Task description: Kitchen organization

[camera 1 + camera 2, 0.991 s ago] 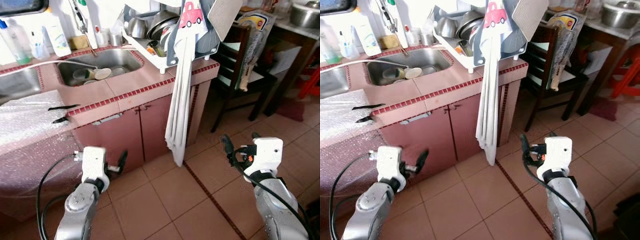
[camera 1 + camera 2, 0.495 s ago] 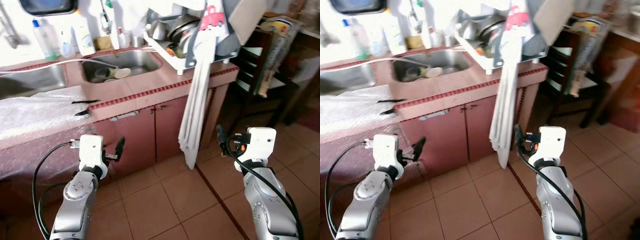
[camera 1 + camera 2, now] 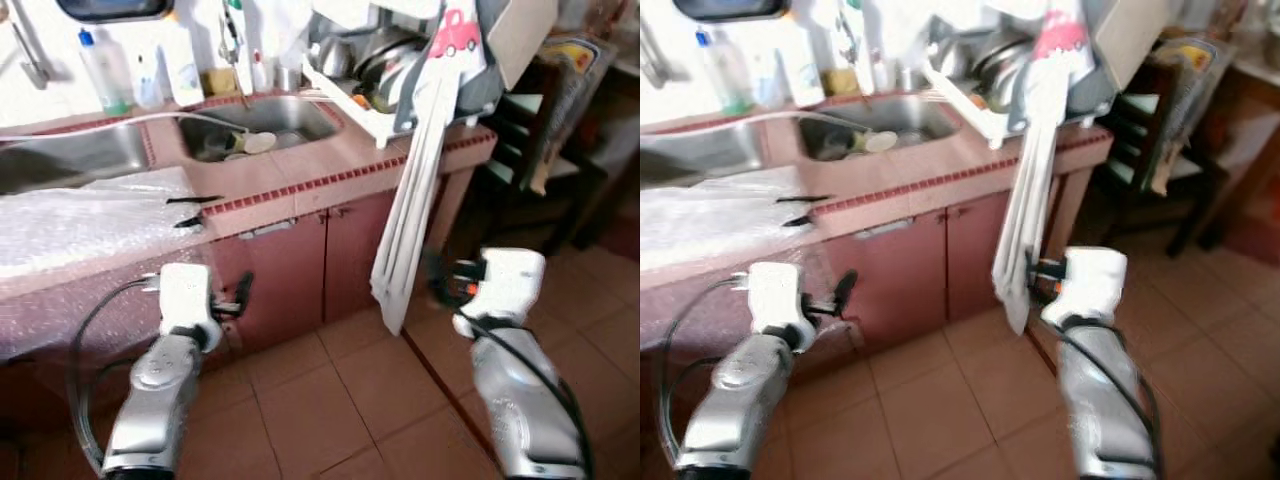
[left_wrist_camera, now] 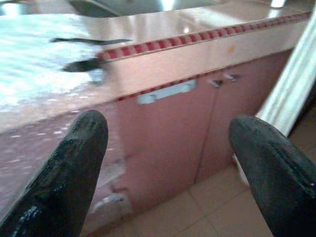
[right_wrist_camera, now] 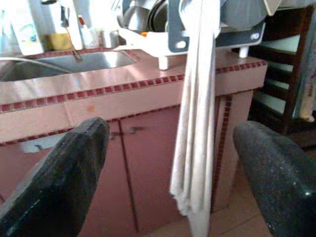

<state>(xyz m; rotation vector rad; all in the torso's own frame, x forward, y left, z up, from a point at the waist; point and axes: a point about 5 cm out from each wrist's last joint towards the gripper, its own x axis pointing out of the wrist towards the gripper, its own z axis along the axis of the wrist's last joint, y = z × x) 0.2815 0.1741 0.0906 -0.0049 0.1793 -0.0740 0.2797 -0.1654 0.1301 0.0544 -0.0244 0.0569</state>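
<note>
Two parted pincers (image 4: 168, 163) (image 5: 173, 168), nothing held.

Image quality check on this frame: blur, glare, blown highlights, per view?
Left eye view: motion-blurred; white bottles and wall behind the sink blown out. Right eye view: blurrier still, the right gripper smeared. Left wrist view: soft, glare on the bubble wrap. Right wrist view: sharpest on the hanging towel; its fingers out of focus.

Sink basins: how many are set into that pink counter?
2: the sink basin with dishes sits under the tap, beside the dish rack; the second basin lies farther to the robot's left, partly cut off.
</note>
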